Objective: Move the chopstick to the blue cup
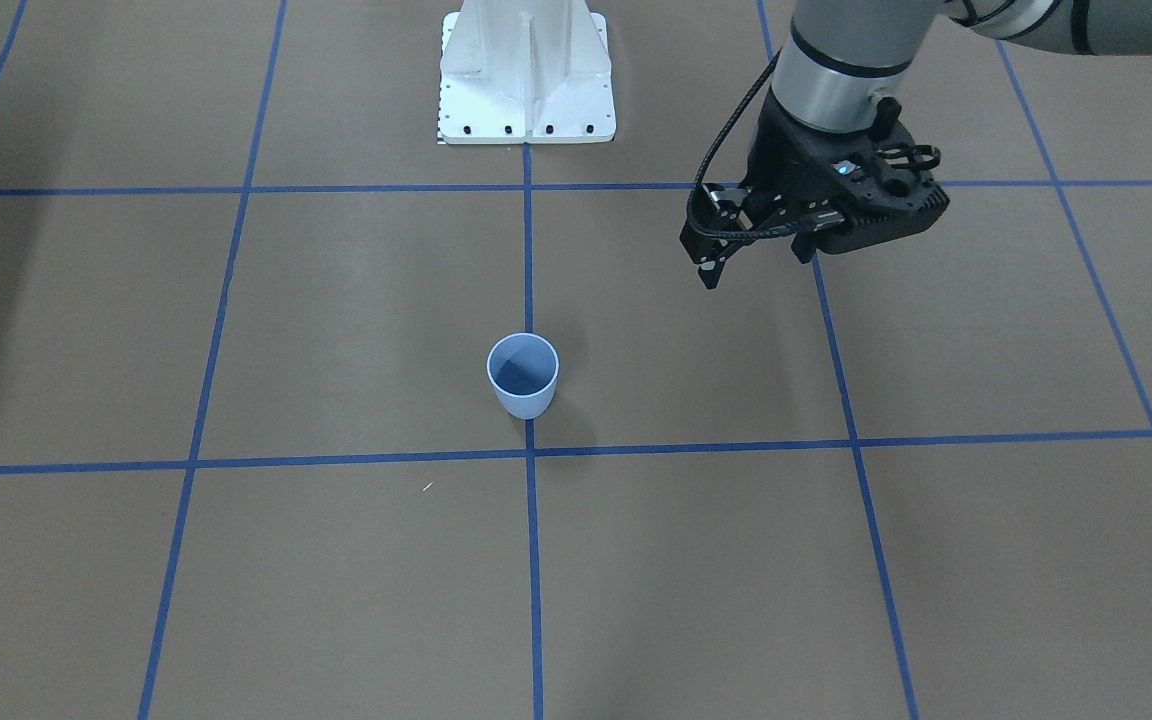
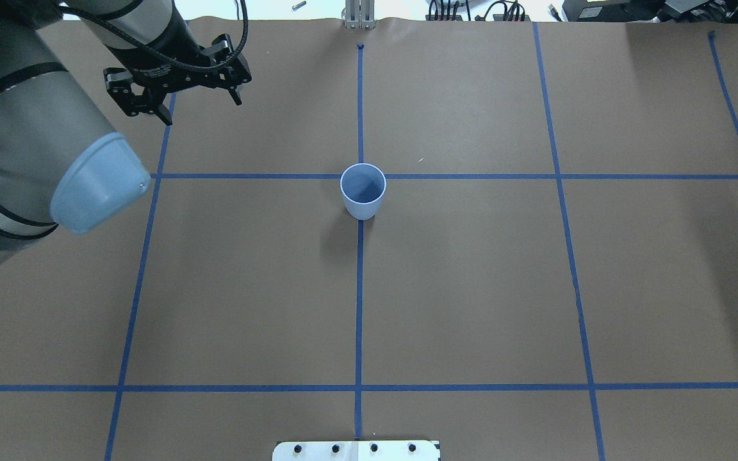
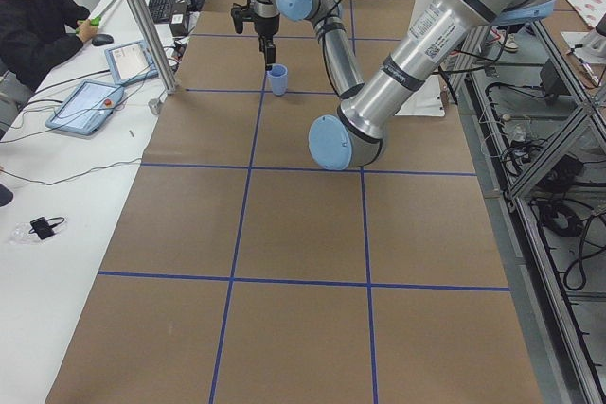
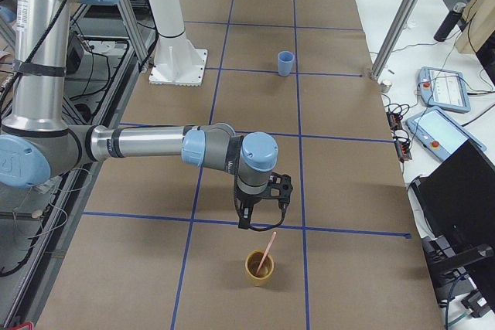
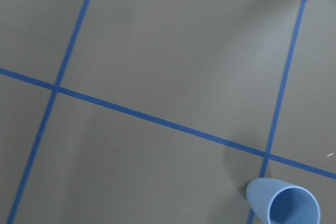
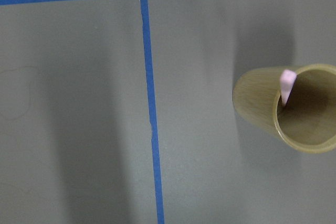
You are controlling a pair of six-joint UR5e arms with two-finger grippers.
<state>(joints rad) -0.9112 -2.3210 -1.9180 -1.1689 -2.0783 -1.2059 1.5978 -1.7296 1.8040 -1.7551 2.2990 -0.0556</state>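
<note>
"At far left, how's the left gripper (image 2: 202, 107)?"
"Jaws spread, empty, well apart from the blue cup (image 2: 362, 191) at centre."
"And the chopstick (image 4: 268, 246)?"
"Standing in the tan cup (image 4: 257, 272), long axis near upright, tip leaning at the rim. The right gripper (image 4: 261, 224) hovers just above; I cannot tell how its jaws stand."

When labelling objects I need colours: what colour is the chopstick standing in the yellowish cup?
The chopstick is pale pink, clearest in the right wrist-mounted view.
</note>
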